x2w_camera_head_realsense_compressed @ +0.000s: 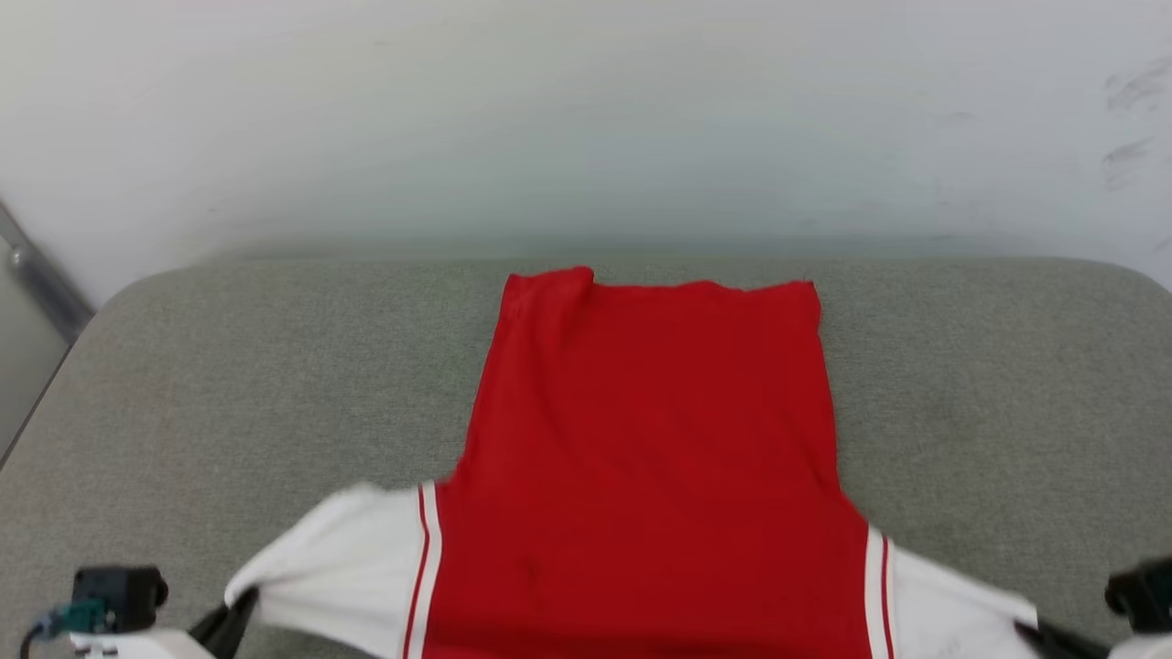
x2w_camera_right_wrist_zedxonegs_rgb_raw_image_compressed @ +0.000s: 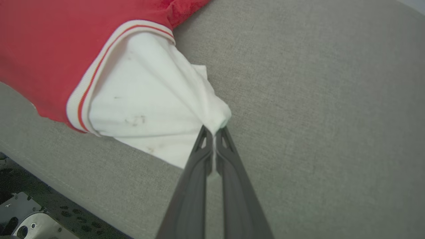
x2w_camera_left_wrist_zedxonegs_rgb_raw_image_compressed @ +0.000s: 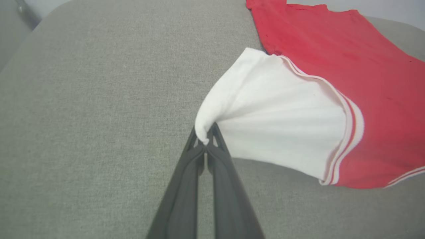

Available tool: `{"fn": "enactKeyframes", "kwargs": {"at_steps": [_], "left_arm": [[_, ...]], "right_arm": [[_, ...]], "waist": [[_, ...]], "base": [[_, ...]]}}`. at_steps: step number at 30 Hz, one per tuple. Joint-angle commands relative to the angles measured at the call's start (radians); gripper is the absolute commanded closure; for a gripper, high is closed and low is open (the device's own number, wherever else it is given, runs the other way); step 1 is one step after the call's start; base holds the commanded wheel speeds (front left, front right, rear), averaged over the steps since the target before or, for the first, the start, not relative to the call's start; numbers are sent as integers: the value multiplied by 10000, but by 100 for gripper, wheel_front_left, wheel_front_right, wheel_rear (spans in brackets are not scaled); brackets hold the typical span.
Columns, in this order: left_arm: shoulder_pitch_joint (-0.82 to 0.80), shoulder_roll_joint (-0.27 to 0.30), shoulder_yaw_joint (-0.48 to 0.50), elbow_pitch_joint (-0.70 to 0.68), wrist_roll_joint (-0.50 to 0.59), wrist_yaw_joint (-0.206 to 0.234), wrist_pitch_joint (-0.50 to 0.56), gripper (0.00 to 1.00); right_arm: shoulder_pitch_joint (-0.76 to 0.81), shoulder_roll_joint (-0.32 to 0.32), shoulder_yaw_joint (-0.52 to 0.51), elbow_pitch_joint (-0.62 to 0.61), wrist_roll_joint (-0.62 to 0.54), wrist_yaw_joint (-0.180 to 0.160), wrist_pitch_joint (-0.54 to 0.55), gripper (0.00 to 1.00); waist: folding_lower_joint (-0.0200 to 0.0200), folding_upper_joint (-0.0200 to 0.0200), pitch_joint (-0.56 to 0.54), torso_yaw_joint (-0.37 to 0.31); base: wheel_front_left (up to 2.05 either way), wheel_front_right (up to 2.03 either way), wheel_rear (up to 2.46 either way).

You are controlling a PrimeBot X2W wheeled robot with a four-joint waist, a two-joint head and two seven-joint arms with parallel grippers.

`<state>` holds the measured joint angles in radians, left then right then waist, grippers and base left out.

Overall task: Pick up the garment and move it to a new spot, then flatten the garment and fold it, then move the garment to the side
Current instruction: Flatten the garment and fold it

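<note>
White sleeves of the garment (x2w_camera_head_realsense_compressed: 641, 439) sit pinched in left claw (x2w_camera_left_wrist_zedxonegs_rgb_raw_image_compressed: 206, 141) and right claw (x2w_camera_right_wrist_zedxonegs_rgb_raw_image_compressed: 215, 132).

The red jersey T-shirt with white short sleeves (x2w_camera_head_realsense_compressed: 650, 439) lies spread mid-way across the grey fabric-covered table (x2w_camera_head_realsense_compressed: 275, 366), hem far, shoulders near. Its left sleeve (x2w_camera_head_realsense_compressed: 339, 558) reaches near left, tip pinched in the left gripper (x2w_camera_left_wrist_zedxonegs_rgb_raw_image_compressed: 206, 139). Its right sleeve (x2w_camera_head_realsense_compressed: 952, 595) reaches near right, pinched in the right gripper (x2w_camera_right_wrist_zedxonegs_rgb_raw_image_compressed: 214, 132). A pale wall (x2w_camera_head_realsense_compressed: 586, 119) stands behind the table.
</note>
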<state>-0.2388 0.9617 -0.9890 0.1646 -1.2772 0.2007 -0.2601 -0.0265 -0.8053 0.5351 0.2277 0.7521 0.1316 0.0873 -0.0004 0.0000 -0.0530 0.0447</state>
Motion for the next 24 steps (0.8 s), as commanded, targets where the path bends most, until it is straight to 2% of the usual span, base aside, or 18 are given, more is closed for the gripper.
{"fn": "enactKeyframes", "kwargs": {"at_steps": [1,8,12,13,14,15,20,24], "left_arm": [[189,44,74,-31,-24,77,-67,100],[1781,-7,339,-489,-7,409,-71,100],[1973,-195,424,-528,193,423,-72,100],[1952,-240,436,-535,238,415,-72,100],[1892,-285,462,-542,314,406,-72,100],[1805,-334,500,-547,407,418,-73,100],[1396,-528,637,-645,878,456,-64,100],[927,-672,921,-861,1365,554,-63,100]], "right_arm": [[246,-95,-106,-41,59,-18,90,100],[2416,145,-1102,-721,240,-18,1570,100],[2804,312,-1536,-1194,23,-16,2218,100],[2775,388,-1680,-1297,-86,-16,2291,84],[2717,447,-1820,-1416,-185,-16,2423,52],[2583,475,-1943,-1617,-304,-15,2495,0],[1483,396,-2636,-2710,-631,-15,3029,0],[-109,99,-3327,-3479,-953,-13,3405,0]], "waist": [[4,0,-10,18],[4,0,62,150],[4,0,192,187],[4,0,234,187],[4,0,274,186],[4,0,322,181],[4,0,746,205],[4,0,1390,401]], "base": [[0,0,0],[0,0,0],[0,0,0],[0,0,0],[0,0,0],[0,0,0],[0,0,0],[0,0,0]]}}
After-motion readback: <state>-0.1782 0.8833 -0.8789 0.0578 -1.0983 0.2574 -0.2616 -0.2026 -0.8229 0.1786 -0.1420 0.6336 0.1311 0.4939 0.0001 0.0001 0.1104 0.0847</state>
